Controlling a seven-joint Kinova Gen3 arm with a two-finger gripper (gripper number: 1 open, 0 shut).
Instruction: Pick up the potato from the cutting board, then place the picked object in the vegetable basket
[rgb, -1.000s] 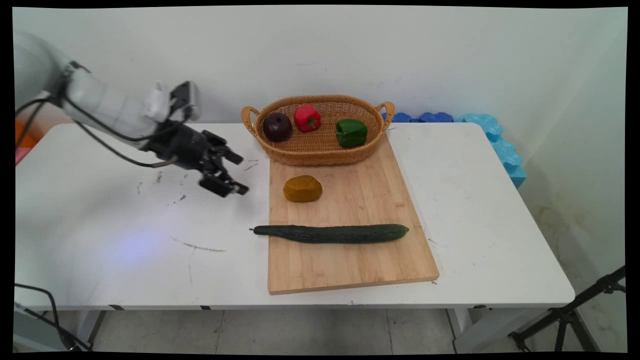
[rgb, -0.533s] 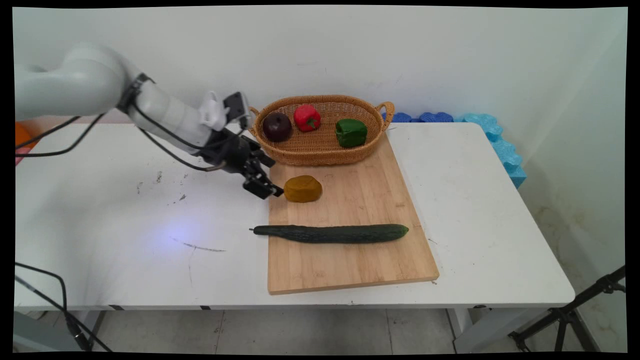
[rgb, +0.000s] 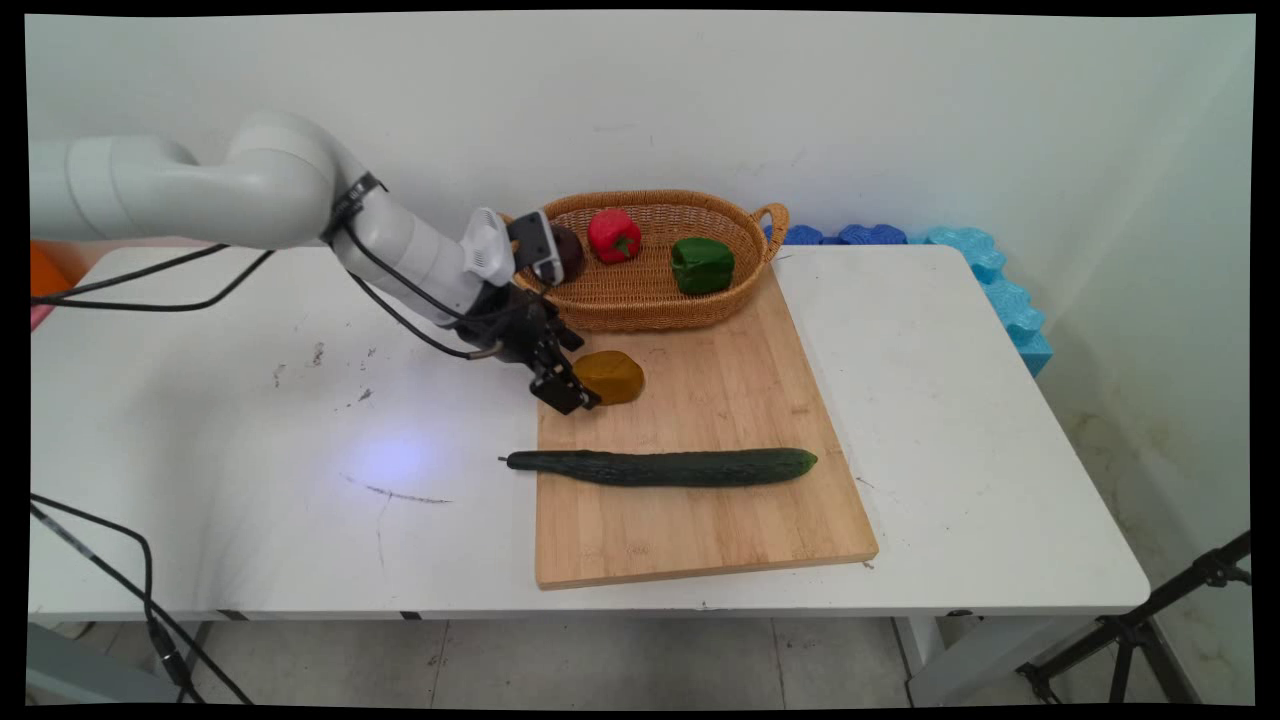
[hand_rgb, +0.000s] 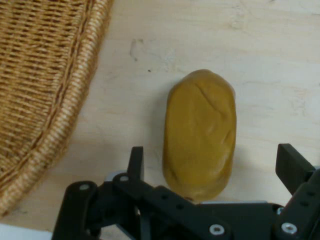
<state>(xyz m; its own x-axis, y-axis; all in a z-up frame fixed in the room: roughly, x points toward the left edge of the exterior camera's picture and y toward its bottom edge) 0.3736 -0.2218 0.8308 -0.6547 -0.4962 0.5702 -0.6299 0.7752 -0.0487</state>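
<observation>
Hand view: potato (hand_rgb: 200, 132) between spread fingers (hand_rgb: 135, 162).

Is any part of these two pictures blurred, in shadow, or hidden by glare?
Main view: even light, no strong glare; the gripper casts only a faint shadow on the cutting board. Hand view: the potato and the wicker basket are fairly sharp, while the gripper's near linkage at the bottom edge is soft; a dim shadow lies beside the potato.

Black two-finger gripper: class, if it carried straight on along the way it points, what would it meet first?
Most likely the mustard-yellow potato-shaped lump on the wooden cutting board; the open gripper straddles its near end, though the gap is unclear.
</observation>
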